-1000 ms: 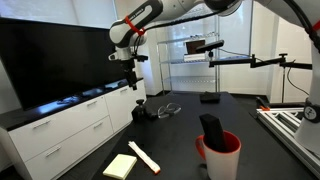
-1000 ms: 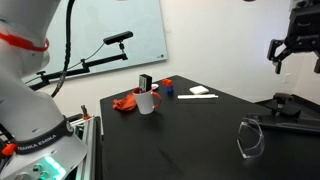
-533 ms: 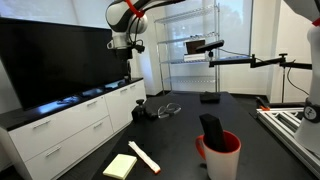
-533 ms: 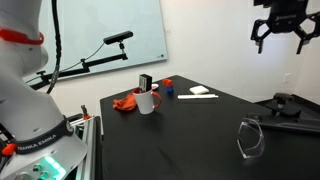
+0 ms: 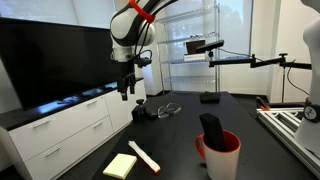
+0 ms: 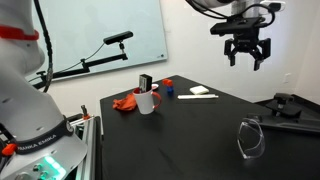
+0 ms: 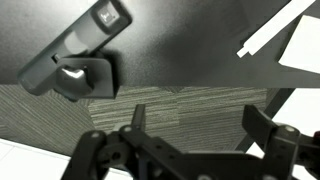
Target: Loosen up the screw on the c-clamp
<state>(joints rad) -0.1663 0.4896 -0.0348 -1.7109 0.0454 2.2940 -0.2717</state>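
The c-clamp (image 5: 140, 113) is a small dark metal lump at the far left corner of the black table (image 5: 190, 135), next to the clear safety glasses (image 5: 168, 108). In the wrist view it (image 7: 84, 52) lies by the table's edge, above and left of my jaws. In an exterior view a dark shape (image 6: 283, 104) at the right edge may be it. My gripper (image 5: 125, 91) hangs in the air above the clamp, well clear of it, open and empty. It also shows open in an exterior view (image 6: 245, 58) and in the wrist view (image 7: 195, 125).
A white mug (image 5: 220, 155) with a black object (image 5: 211, 128) stands at the near table edge, also in an exterior view (image 6: 146, 102). A yellow notepad (image 5: 120, 166) and a white stick (image 5: 143, 156) lie nearby. White cabinets (image 5: 60, 130) stand by the table. Grey carpet (image 7: 190, 100) lies below.
The gripper has moved sideways to above the clamp corner, keeping its height. It stays open. Nothing on the table moved.
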